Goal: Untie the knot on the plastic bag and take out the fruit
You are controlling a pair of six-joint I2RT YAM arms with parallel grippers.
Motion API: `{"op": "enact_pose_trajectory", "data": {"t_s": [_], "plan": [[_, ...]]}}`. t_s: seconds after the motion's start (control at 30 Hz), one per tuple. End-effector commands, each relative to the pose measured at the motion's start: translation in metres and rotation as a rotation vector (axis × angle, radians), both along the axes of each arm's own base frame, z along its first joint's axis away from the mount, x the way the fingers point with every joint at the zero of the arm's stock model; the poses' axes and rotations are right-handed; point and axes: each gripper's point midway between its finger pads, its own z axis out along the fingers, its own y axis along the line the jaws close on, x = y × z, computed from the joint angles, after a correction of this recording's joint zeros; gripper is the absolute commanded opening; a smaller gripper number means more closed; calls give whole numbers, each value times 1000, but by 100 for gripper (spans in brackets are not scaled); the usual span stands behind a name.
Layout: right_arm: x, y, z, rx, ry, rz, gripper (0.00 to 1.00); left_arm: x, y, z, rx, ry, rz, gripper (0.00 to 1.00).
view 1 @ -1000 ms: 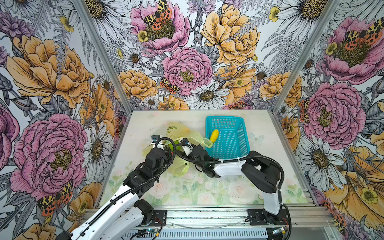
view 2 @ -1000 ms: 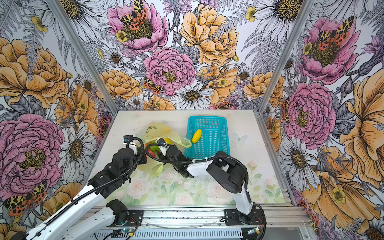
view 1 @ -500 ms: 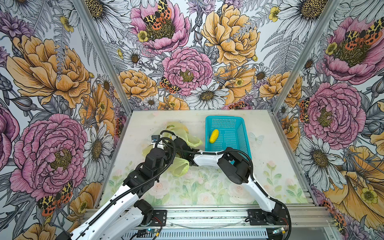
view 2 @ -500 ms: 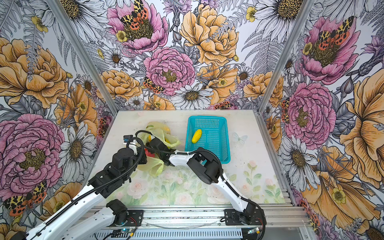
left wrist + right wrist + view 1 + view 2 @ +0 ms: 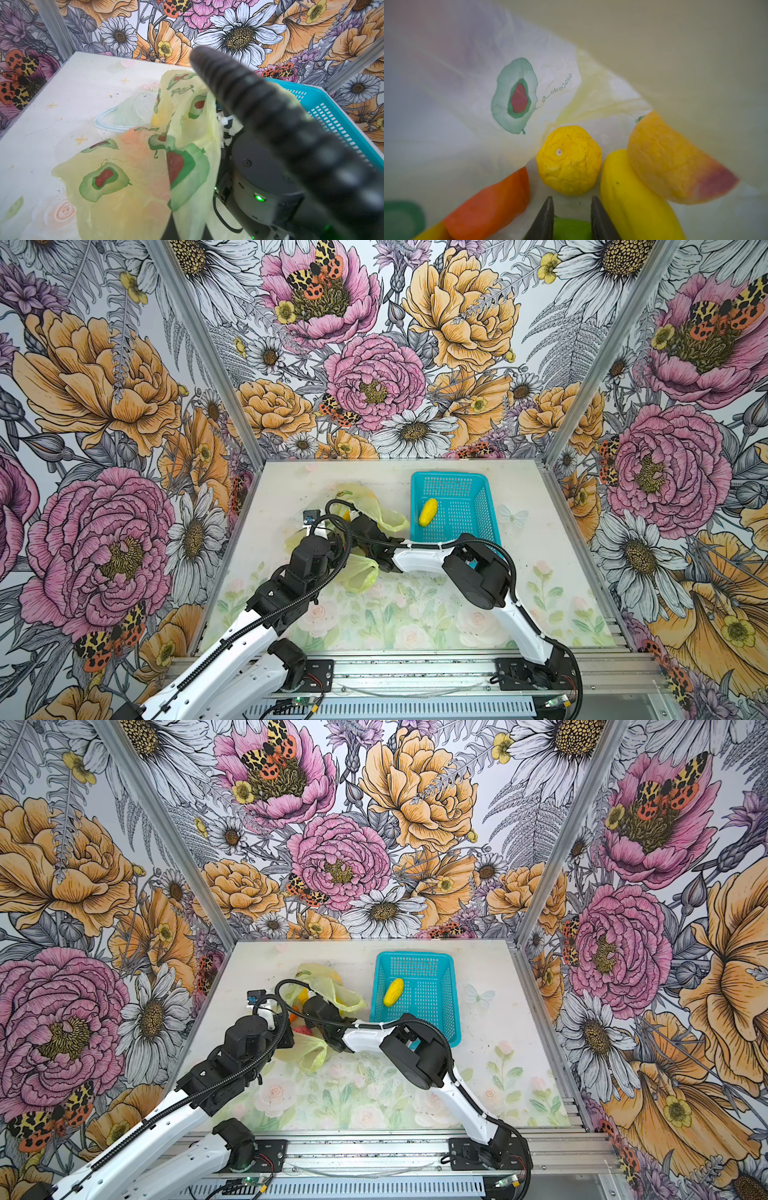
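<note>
Where the right arm reaches across the middle, the right claw point(image 5: 572, 199) sits inside the plastic bag point(image 5: 360, 572), which lies crumpled on the counter point(image 5: 415, 614), left of centre and just left of the teal basket point(image 5: 478, 506).

Right claw: the two dark fingers point(image 5: 548, 216) stand apart, with a green fruit point(image 5: 571, 228) filling the gap between them. Whether they clamp it cannot be told.

Bag contents, seen from the right wrist: a lemon point(image 5: 569, 164) just beyond the fingertips, a banana point(image 5: 633, 197) touching a mango point(image 5: 675, 162) on one side, and an orange-red piece point(image 5: 492, 199) on the other. All rest on the bag's film.

Left claw: closed. Only its fingertips show, and the left wrist view shows the avocado-printed film point(image 5: 124, 197) lifted off the counter and gathered toward it, consistent with a pinch on the bag.

Basket: one yellow fruit point(image 5: 428, 512) lies on its floor toward the left wall, seen in both top views point(image 5: 393, 992).
</note>
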Motion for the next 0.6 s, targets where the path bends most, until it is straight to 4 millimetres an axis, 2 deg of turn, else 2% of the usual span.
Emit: {"op": "enact_pose_trajectory", "data": {"t_s": [0.0,0.17,0.43,0.57], "plan": [[-18,-15,10,-24,4,20,25,2,-3,13,-11,-30,-11,0],[-38,-31,43,36,-40,46,18,3,-2,13,-10,-29,-6,0],[-68,-49,80,117,-79,108,8,3,-1,12,-8,-27,1,0],[-80,-57,96,148,-107,126,7,3,0,12,-7,-26,3,0]]}}
